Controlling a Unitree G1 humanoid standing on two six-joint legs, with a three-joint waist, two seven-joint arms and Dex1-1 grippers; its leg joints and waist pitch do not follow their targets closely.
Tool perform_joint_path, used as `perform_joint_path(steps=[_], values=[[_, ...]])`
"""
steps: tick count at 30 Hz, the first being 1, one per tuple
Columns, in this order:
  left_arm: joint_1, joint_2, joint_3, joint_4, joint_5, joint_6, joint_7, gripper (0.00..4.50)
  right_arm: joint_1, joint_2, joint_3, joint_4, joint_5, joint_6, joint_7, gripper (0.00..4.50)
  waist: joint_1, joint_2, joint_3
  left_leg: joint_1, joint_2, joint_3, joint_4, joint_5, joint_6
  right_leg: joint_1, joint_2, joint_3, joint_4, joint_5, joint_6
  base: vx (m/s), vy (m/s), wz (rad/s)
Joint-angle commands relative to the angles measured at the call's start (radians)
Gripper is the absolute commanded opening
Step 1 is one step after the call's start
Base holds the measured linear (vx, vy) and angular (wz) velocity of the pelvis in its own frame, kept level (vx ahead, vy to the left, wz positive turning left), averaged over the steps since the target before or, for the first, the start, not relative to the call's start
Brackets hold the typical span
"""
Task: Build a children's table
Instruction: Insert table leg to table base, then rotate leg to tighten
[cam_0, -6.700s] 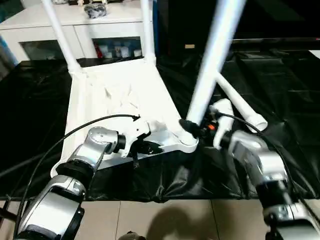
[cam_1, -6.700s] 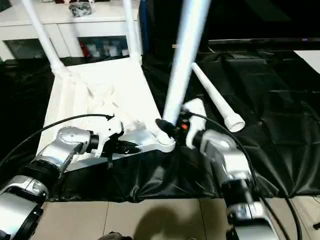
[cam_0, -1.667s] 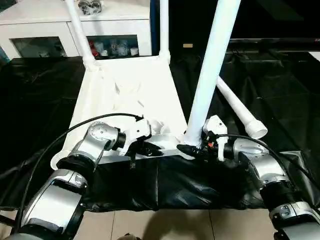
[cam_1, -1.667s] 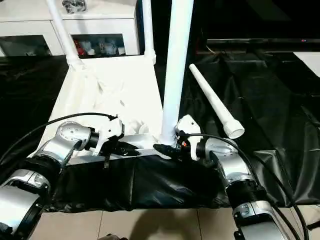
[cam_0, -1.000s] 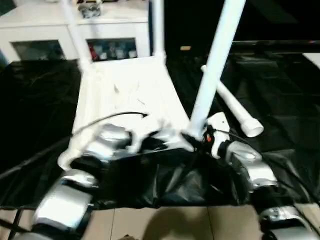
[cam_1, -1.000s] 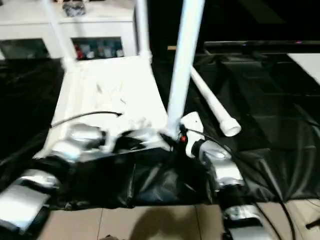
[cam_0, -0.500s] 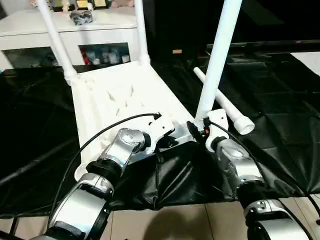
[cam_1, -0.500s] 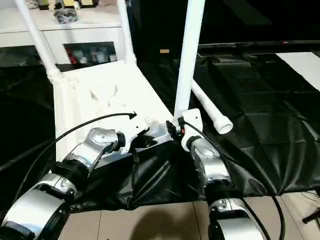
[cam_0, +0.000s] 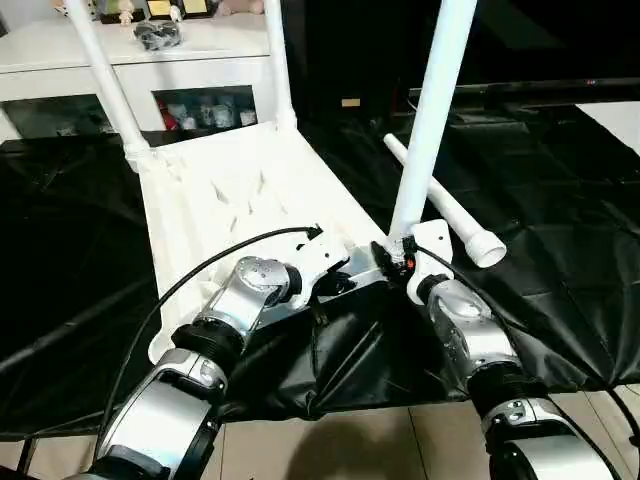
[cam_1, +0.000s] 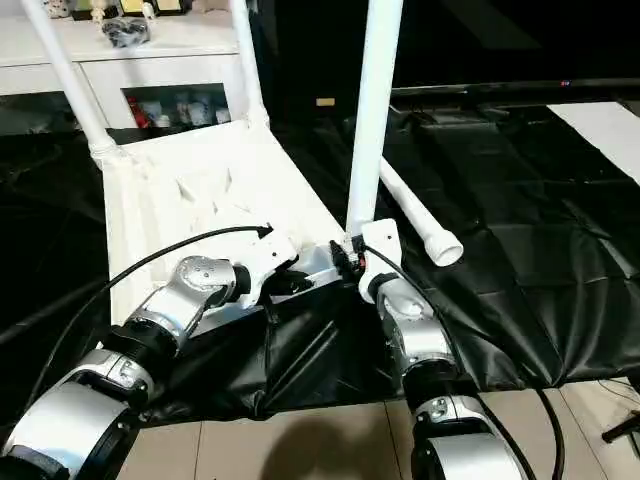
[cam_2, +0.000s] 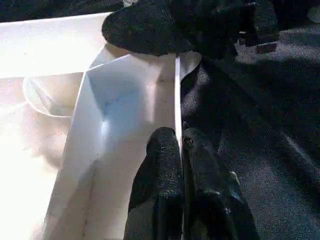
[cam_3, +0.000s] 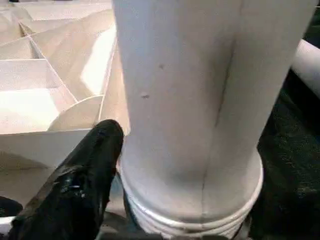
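The children's table lies upside down: its white ribbed tabletop (cam_0: 235, 200) rests on a black sheet. Legs stand upright in three corners: far left (cam_0: 100, 80), far right (cam_0: 278, 60) and near right (cam_0: 428, 130). A loose leg (cam_0: 445, 215) lies to the right of it on the sheet. My left gripper (cam_0: 335, 283) is shut on the tabletop's thin near rim (cam_2: 176, 100), one black finger (cam_2: 160, 170) on each side. My right gripper (cam_0: 392, 258) sits at the base of the near right leg (cam_3: 190, 100), just above its socket.
A white cabinet (cam_0: 150, 85) with glass doors stands behind the table. The black sheet (cam_0: 560, 250) hangs over the front edge, with tiled floor (cam_0: 350, 450) below. A black cable (cam_0: 200, 265) arcs over the tabletop to my left wrist.
The whole picture has shifted and tilted, so the camera has moved. Over the last half second both arms, the tabletop and the legs stay almost where they were.
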Motion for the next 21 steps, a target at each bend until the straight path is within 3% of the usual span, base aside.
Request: perform_joint_path(steps=[1,5,8,12,13,15,21], values=[[0.010,-0.025,-0.032,-0.011,0.012,-0.005,0.007,0.00,0.032,0.044,0.037,0.032,0.011,0.010,0.070,4.04,-0.011,-0.005,-0.030,0.021,0.055,-0.045,-0.090,-0.608,-0.006,-0.012,-0.071,0.039,-0.101,-0.617,-0.113,0.000,0.000,0.00],[0.016,-0.008,-0.033,-0.018,0.009,-0.023,-0.016,0.00,0.050,0.019,0.035,0.005,0.013,-0.019,0.089,4.36,-0.007,-0.006,-0.034,0.012,0.059,-0.043,-0.093,-0.563,0.004,-0.007,-0.073,0.045,-0.095,-0.567,-0.130,0.000,0.000,0.00],[0.022,0.007,-0.033,-0.023,0.006,-0.038,-0.040,0.00,0.068,-0.004,0.032,-0.020,0.018,-0.041,0.119,4.36,-0.001,-0.005,-0.043,0.000,0.064,-0.037,-0.094,-0.482,0.015,0.001,-0.071,0.051,-0.079,-0.413,-0.183,0.000,0.000,0.00],[0.034,0.037,-0.037,-0.033,-0.004,-0.072,-0.104,0.00,0.101,-0.051,0.025,-0.081,0.042,-0.053,0.190,4.36,0.006,-0.008,-0.044,-0.003,0.063,-0.027,-0.088,-0.429,0.042,0.006,-0.072,0.054,-0.074,-0.357,-0.209,0.000,0.000,0.00],[0.040,0.050,-0.039,-0.037,-0.009,-0.086,-0.135,0.00,0.112,-0.073,0.025,-0.102,0.050,-0.055,0.229,4.36,0.009,-0.004,-0.044,-0.003,0.063,-0.027,-0.086,-0.409,0.050,0.008,-0.074,0.056,-0.072,-0.344,-0.214,0.000,0.000,0.00],[0.042,0.060,-0.040,-0.038,-0.014,-0.099,-0.159,0.00,0.118,-0.089,0.026,-0.115,0.056,-0.057,0.258,4.36,0.010,-0.008,-0.052,-0.011,0.062,-0.025,-0.082,-0.353,0.065,0.019,-0.072,0.054,-0.063,-0.287,-0.225,0.000,0.000,0.00],[0.052,0.122,-0.048,-0.052,-0.039,-0.144,-0.297,0.00,0.137,-0.170,0.039,-0.176,0.095,-0.025,0.444,4.36,0.038,-0.002,-0.065,-0.017,0.066,-0.015,-0.060,-0.134,0.161,0.029,-0.066,0.045,-0.029,-0.020,-0.282,0.000,0.000,0.00]])
